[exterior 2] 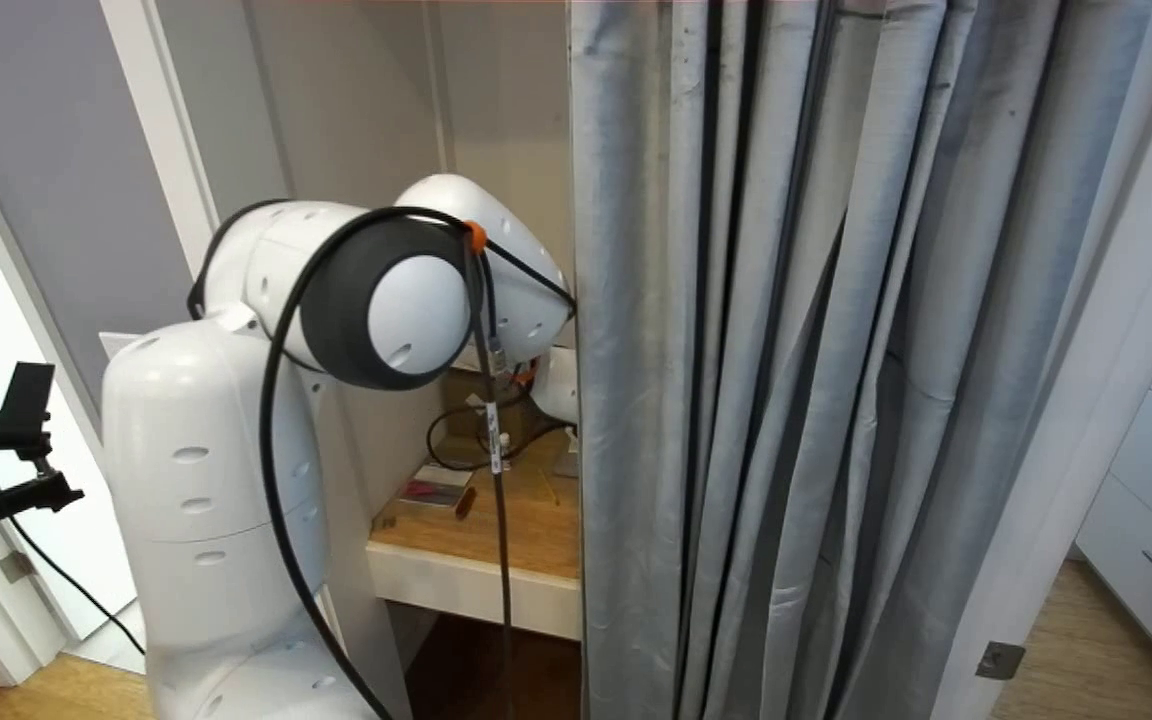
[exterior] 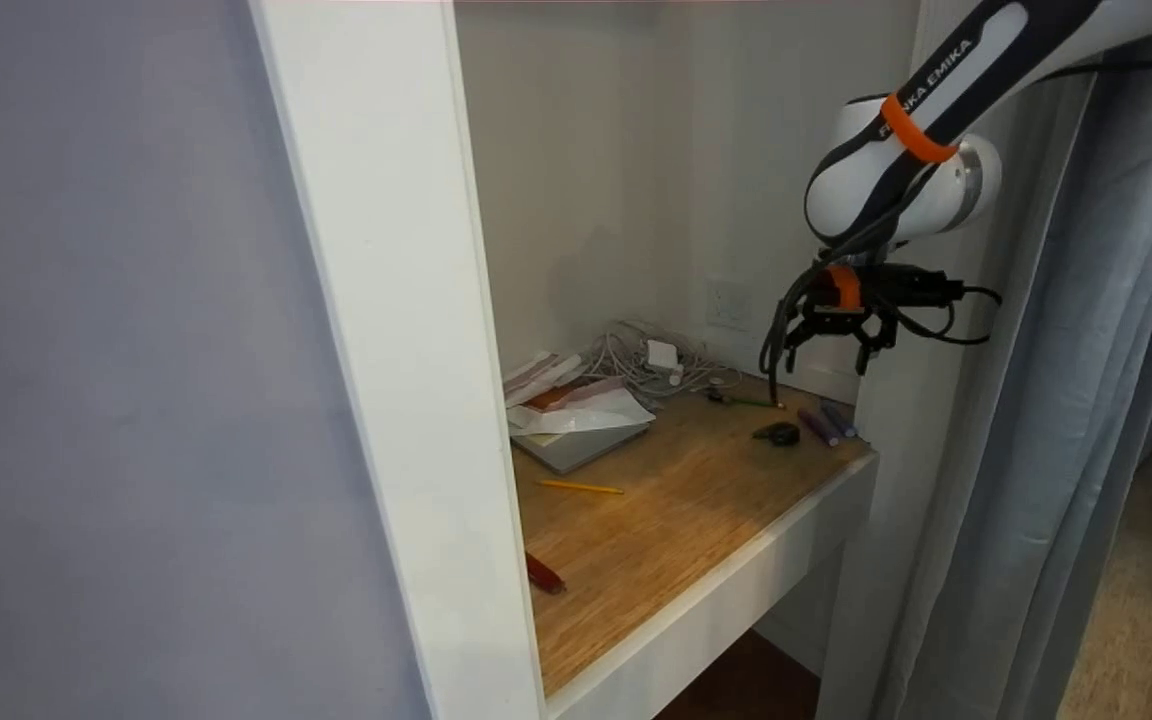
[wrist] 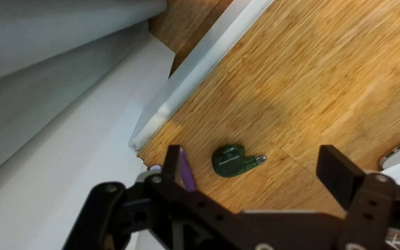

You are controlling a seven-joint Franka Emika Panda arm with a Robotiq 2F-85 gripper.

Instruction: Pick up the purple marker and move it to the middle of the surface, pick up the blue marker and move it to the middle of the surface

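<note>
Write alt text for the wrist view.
An open pincer hangs over the wooden surface, with a rounded green dispenser seen through its gap. To the picture's left, the purple marker lies partly hidden behind the pincer.

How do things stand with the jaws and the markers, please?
Jaws open, holding nothing, above the surface. Purple marker and blue marker side by side near its corner, ungripped. Green dispenser close by, possibly in the way.

In an exterior view, right of centre, a marker (exterior: 817,428) lies on the surface (exterior: 676,530), another marker (exterior: 838,418) just right of it, a tape dispenser (exterior: 779,433) just left; below centre lies a pencil (exterior: 581,487), papers (exterior: 596,410) behind.
</note>
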